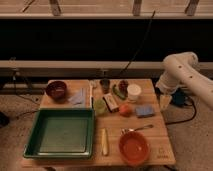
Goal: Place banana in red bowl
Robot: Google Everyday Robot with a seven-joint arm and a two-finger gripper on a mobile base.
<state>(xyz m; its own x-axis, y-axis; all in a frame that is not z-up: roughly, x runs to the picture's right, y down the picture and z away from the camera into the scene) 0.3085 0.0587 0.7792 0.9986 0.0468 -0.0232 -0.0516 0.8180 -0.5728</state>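
Note:
The pale-yellow banana [104,142] lies lengthwise on the wooden table [159,135], near the front edge, between the green tray and the red bowl. The red bowl [134,147] stands at the front right of the table, with nothing in it. My gripper [165,102] hangs from the white arm [181,72] just past the table's right edge, well behind and to the right of both.
A green tray [61,133] fills the front left. A dark maroon bowl [56,90] is at the back left. A metal spoon [137,129], blue sponge [144,110], orange [125,109], white cup [133,92] and other small items crowd the middle.

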